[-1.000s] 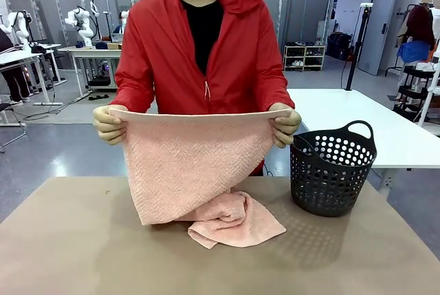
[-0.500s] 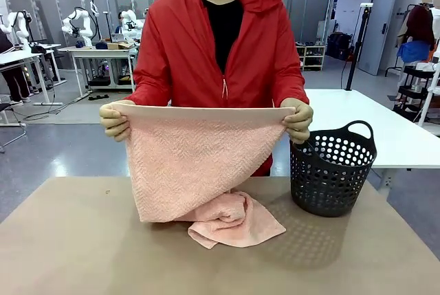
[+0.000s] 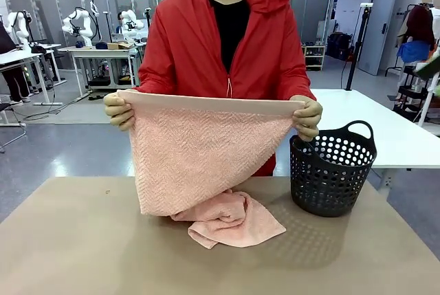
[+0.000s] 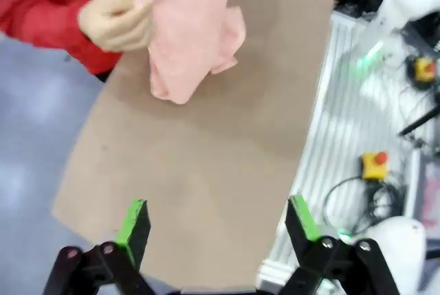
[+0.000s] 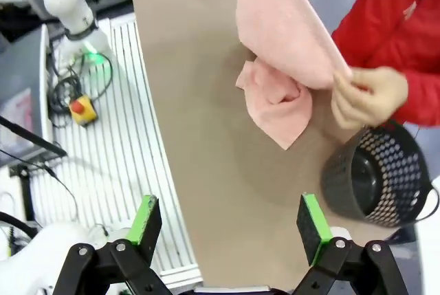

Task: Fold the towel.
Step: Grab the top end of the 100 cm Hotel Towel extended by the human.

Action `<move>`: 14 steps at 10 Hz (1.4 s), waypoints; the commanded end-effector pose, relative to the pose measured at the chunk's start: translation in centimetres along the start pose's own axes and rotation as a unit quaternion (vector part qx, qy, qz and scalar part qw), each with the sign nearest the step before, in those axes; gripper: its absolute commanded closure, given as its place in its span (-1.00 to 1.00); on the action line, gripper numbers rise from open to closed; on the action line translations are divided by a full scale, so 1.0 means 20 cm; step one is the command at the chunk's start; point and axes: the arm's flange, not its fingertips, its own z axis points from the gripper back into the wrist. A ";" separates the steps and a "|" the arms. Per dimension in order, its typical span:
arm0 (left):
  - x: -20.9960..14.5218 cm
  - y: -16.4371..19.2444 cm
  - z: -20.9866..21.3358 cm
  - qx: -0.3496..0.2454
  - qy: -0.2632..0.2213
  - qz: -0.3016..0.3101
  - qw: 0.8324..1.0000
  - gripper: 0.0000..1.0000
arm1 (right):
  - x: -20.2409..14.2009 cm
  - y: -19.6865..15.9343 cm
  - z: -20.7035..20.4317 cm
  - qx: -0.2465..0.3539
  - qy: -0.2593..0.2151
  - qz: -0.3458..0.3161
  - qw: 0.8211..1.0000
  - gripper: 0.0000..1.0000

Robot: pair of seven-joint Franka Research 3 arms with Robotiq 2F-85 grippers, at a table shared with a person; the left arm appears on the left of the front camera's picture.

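The person held the towel (image 3: 206, 150) up by its top corners at centre frame, its lower end heaped on the desk (image 3: 75, 240), just left of the dark basket (image 3: 331, 171). The robot's left hand (image 4: 217, 207) and right hand (image 5: 229, 204) hung released, jaws wide, grasping nothing.

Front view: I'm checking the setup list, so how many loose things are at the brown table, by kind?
Salmon-pink terry cloth towel: 1
Dark perforated plastic basket with handles: 1
Total: 2
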 end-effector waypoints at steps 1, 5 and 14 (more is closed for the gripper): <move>0.07 -0.06 -0.18 0.048 0.043 -0.057 0.996 -1.00 | 0.09 0.01 -0.11 -0.018 0.036 0.050 0.998 -1.00; 0.22 -0.13 -0.29 0.044 0.051 -0.085 0.994 -1.00 | 0.23 0.01 -0.16 -0.037 0.071 0.079 0.994 -1.00; 0.68 -0.19 -0.35 0.077 0.105 -0.143 0.981 -1.00 | 0.66 -0.01 -0.34 -0.087 0.150 0.181 0.968 -1.00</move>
